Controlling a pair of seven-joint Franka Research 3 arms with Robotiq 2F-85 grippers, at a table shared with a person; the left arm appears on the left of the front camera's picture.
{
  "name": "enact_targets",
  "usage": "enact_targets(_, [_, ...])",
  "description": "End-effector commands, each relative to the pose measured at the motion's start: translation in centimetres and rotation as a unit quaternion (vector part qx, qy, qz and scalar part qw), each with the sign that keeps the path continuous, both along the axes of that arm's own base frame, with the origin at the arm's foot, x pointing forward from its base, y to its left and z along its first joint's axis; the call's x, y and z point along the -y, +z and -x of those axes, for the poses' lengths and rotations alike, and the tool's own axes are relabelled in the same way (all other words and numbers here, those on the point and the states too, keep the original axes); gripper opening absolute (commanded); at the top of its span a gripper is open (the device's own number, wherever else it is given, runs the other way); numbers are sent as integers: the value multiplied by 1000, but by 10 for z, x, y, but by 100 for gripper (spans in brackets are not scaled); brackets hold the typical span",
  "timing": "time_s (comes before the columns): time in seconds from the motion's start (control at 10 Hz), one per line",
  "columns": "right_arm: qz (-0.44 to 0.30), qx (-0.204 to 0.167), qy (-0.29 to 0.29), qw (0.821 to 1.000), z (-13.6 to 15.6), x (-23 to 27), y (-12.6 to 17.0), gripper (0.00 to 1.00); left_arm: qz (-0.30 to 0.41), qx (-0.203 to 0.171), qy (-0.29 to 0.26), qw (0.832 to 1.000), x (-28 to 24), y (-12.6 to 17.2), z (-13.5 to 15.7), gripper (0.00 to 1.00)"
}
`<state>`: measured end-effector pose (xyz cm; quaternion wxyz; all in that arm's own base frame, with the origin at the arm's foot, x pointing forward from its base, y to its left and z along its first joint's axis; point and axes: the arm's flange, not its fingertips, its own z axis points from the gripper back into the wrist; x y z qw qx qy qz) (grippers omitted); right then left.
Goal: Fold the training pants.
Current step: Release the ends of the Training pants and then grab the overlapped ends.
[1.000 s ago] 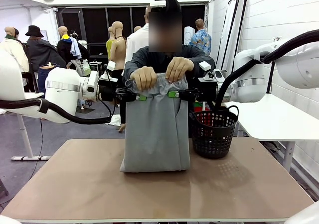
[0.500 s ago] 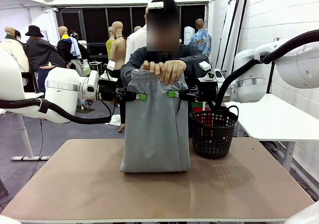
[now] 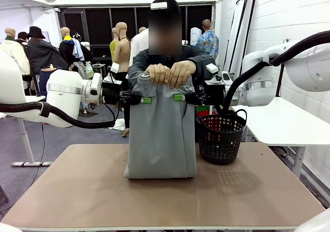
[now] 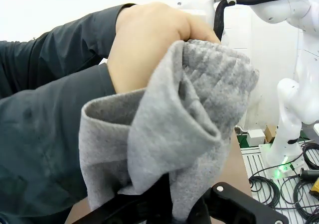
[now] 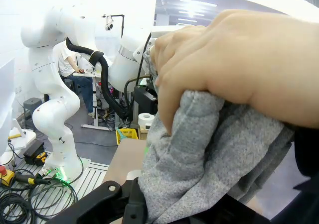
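The light grey training pants (image 3: pixel 162 139) hang in a folded column, their lower end resting on the table (image 3: pixel 77 191). My left gripper (image 3: pixel 146 100) is shut on the left edge of the cloth and my right gripper (image 3: pixel 179 97) on the right edge, both at about the same height. Above them, the person's hands (image 3: pixel 166 73) bunch the gathered waistband together. In the left wrist view the grey fabric (image 4: pixel 189 134) rises from my left gripper (image 4: pixel 182 211) into a hand (image 4: pixel 149 45). The right wrist view shows fabric (image 5: pixel 209 154) pinched in my right gripper (image 5: pixel 144 204) under a hand (image 5: pixel 234 59).
A black mesh basket (image 3: pixel 220 136) stands on the table just right of the pants, under my right arm. A white side table (image 3: pixel 281 121) stands at the right. The near half of the table is bare.
The person's hands came together at the waistband, lifted it, then lowered it slightly. Both grippers and the hanging cloth stayed where they were.
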<state>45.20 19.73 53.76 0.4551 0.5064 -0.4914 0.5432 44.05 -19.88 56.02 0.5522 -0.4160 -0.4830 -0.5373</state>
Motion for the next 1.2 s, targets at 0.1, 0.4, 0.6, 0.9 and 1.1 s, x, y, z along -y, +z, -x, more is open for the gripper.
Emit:
enact_targets(0.1, [-3, 4, 3, 1000, 1, -1, 1, 0, 10, 0, 5, 1000, -1, 1, 2, 0])
enact_targets(0.4, [-3, 4, 3, 1000, 1, -1, 1, 0, 10, 0, 5, 1000, -1, 1, 2, 0])
enact_targets(0.6, [-3, 4, 3, 1000, 1, -1, 1, 0, 10, 0, 5, 1000, -1, 1, 2, 0])
enact_targets(0.9, [-3, 4, 3, 1000, 1, -1, 1, 0, 10, 0, 5, 1000, -1, 1, 2, 0])
enact_targets(1.1, [-3, 4, 3, 1000, 1, -1, 1, 0, 10, 0, 5, 1000, -1, 1, 2, 0])
